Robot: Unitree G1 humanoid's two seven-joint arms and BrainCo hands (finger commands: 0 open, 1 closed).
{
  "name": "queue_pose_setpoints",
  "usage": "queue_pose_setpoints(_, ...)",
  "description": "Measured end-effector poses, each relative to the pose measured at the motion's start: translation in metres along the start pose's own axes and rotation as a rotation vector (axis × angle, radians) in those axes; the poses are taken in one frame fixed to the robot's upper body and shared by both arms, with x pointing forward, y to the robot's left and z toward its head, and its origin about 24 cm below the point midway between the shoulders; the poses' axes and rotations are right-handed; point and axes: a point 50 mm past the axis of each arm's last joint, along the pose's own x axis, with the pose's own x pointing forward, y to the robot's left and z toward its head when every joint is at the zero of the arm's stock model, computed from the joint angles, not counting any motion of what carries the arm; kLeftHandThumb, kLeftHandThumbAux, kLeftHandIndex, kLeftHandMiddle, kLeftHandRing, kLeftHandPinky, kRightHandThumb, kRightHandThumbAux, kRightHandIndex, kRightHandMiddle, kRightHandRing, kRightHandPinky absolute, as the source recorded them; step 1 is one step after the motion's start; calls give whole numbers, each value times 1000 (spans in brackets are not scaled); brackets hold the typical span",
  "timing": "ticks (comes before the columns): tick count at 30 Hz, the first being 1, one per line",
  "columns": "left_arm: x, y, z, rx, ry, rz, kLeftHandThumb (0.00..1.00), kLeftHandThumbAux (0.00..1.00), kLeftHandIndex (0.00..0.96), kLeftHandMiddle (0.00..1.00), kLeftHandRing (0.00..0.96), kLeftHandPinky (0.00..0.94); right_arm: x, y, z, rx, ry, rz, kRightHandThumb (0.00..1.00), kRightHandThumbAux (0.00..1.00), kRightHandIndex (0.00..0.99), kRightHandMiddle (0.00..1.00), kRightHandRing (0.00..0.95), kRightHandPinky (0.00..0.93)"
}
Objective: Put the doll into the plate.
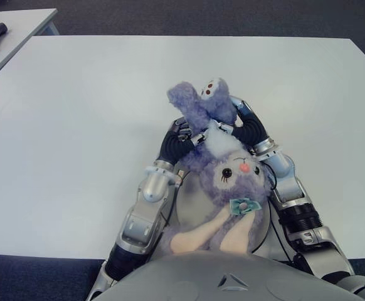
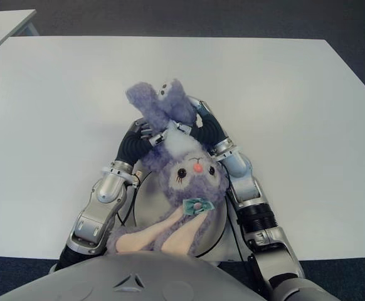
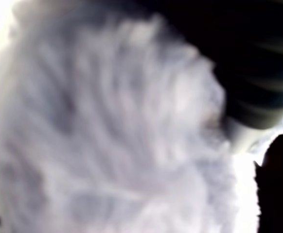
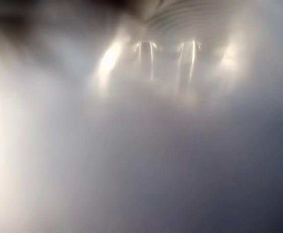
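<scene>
we see the purple doll (image 1: 227, 169) lying head-down over the grey plate (image 1: 189, 207) at the near edge of the white table (image 1: 76, 125), our left hand (image 1: 177, 141) and right hand (image 1: 245, 128) both clasped on its body; wide bare tabletop beyond.

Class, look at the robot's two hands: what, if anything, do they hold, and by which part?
Both hold the purple doll by its body, left hand and right hand on either side, its head over the plate.
</scene>
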Motion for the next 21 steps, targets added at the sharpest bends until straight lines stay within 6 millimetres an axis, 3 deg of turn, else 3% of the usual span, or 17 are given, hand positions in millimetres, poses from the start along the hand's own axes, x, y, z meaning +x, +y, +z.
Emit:
queue_pose_setpoints(10,0,0,-5,1,-6,-4,0,505,0,0,0,0,3,0,-2,20,81,47,1,510,68,240,255,232)
queue_pose_setpoints(16,3,0,-7,10,21,-11,0,482,0,0,0,0,1,2,-10,5,113,35,0,463,25,172,164,113)
queue_pose_setpoints(17,3,0,-7,12,26,-12,0,480,0,0,0,0,0,3,-11,3,115,30,0,421,7,139,115,43)
queue_pose_setpoints(21,6,0,-7,28,40,-12,0,482,0,0,0,0,1,5,-14,8,117,4,0,371,0,104,56,0)
